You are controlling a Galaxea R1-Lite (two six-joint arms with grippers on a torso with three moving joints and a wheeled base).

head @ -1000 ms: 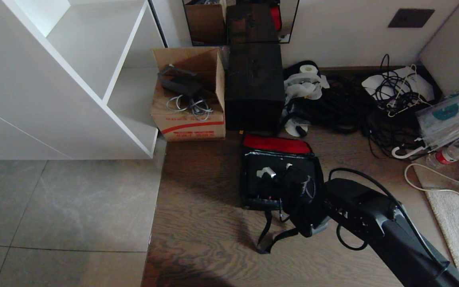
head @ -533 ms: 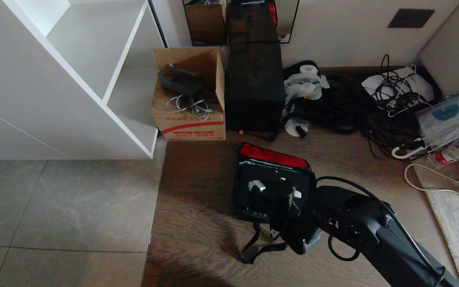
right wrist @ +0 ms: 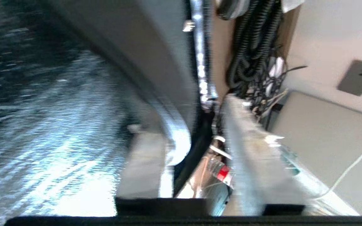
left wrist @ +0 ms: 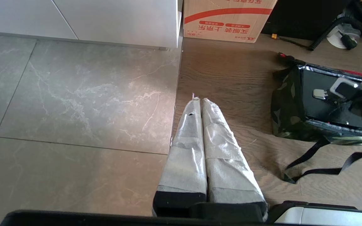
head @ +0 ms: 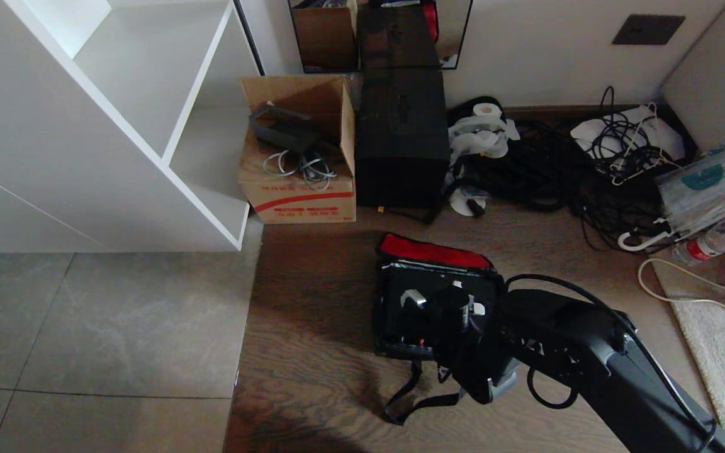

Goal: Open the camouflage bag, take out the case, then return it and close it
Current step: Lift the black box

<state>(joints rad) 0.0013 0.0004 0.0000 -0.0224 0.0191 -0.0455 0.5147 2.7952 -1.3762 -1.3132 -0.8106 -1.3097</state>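
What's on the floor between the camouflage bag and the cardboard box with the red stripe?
Nothing: bare wood floor separates the camouflage bag from the cardboard box, shown in head and left wrist views.

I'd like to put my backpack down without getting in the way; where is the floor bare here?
The grey tile floor in front of the white shelf unit is bare, as is the wood floor between the cardboard box and the camouflage bag. It is crowded along the wall, where the cables pile up.
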